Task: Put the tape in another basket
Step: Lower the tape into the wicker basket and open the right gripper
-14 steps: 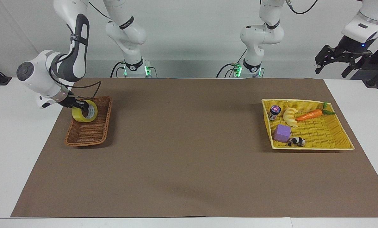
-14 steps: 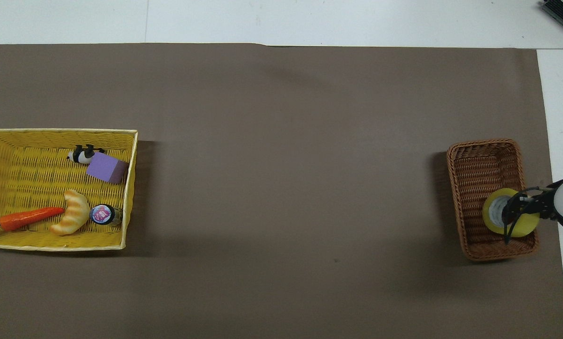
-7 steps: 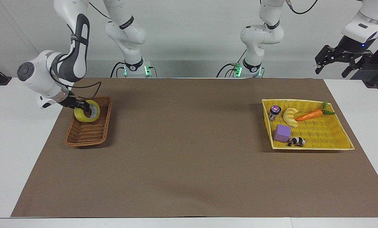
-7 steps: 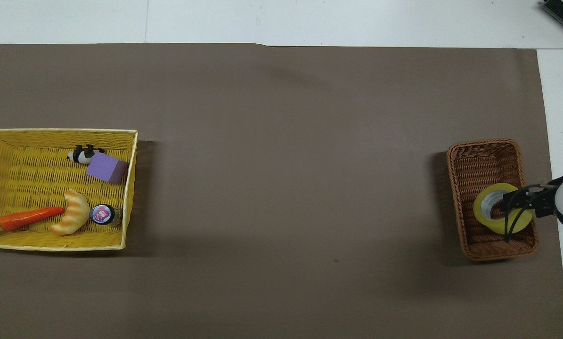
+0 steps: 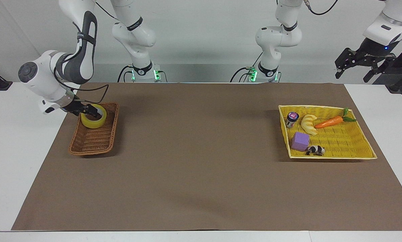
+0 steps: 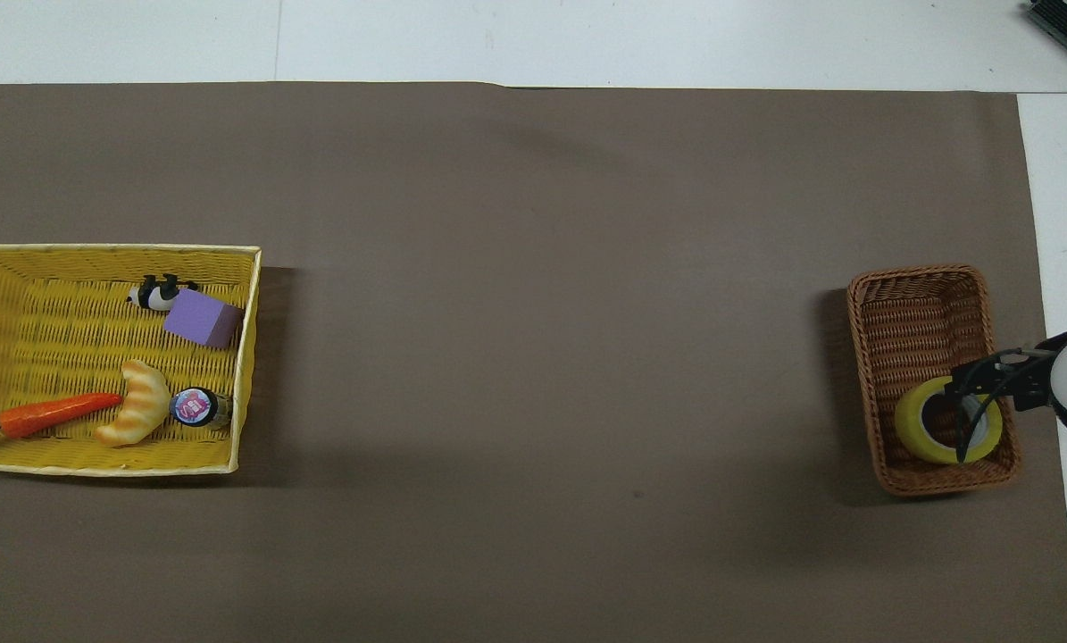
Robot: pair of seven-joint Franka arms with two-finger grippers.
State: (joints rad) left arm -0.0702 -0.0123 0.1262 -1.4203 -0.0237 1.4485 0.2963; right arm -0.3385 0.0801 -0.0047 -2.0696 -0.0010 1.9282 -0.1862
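Since a second ago we see the wide roll of translucent yellow packing tape [image 5: 94, 120] go from tilted on edge in the right claw [image 5: 92, 111] to lying flat, its hole facing up, on the floor of the narrow brown woven wicker basket [image 5: 86, 144]. It sits at the basket's end nearer the robots. The right claw has released it: its fingers stand spread at the roll's top rim, one dark tip reaching into the core, and we cannot tell whether it touches.

The right arm comes down from its base, elbow bent out past the surface's edge at its own end, wrist sloping in over the basket's rim. The left claw [image 5: 355, 65] waits raised off the surface beyond the left arm's end, fingers spread, gripping nothing.

The wicker basket lies on the brown paper sheet [image 5: 201, 168] close to the sheet's edge at the right arm's end. The wide flat yellow woven basket [image 5: 355, 148], with its toys, lies near the sheet's edge at the left arm's end. Between the two baskets the sheet gives broad open room.
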